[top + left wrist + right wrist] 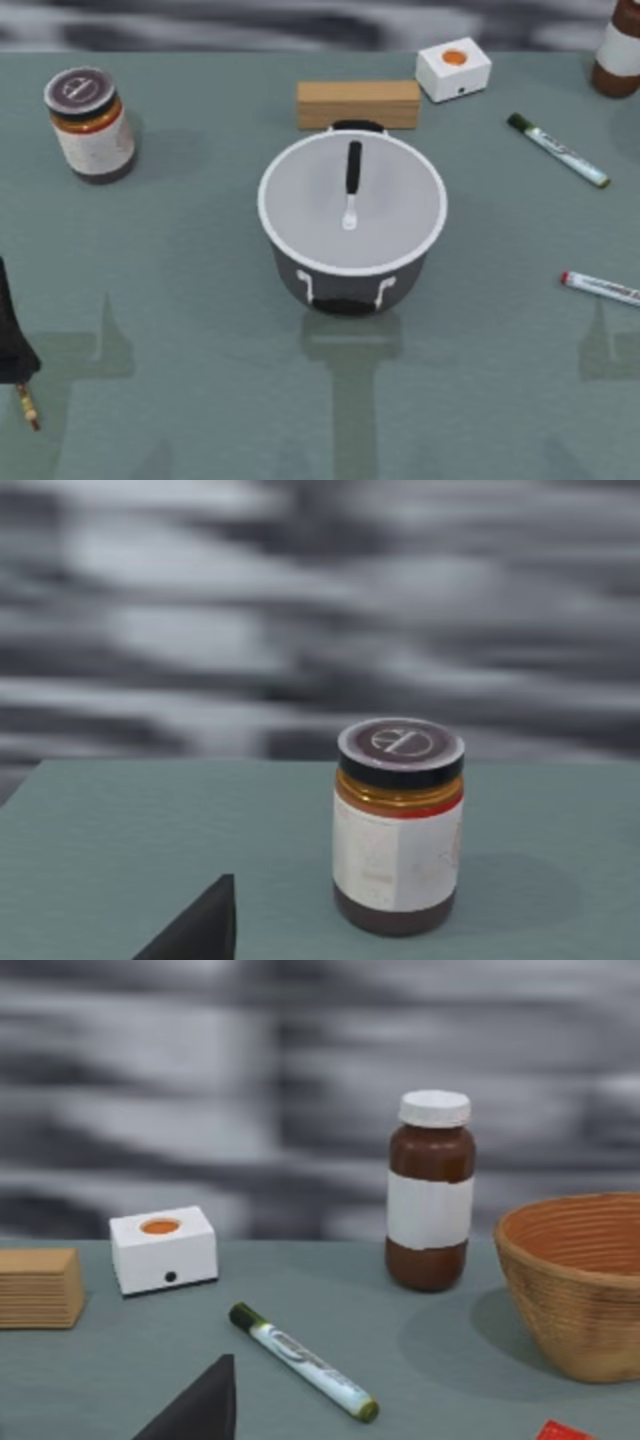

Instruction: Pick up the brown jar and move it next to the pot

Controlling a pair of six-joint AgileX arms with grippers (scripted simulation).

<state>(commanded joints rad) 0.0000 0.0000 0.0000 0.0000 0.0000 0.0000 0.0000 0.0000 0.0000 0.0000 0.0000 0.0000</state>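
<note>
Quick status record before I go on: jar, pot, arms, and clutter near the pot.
jar: small brown-lidded glass jar with white label, upright, far left of table, untouched
pot: large dark grey lidded pot with white rim, table centre, apart from jar
left arm: at left edge, short of the jar
right arm: not in top view
behind pot: tan wooden block, white box with orange button

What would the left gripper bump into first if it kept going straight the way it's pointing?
Probably the brown jar. In the left wrist view it stands upright almost straight ahead, slightly to one side, with bare table before it. Depth is unclear, so it could pass beside it.
</note>
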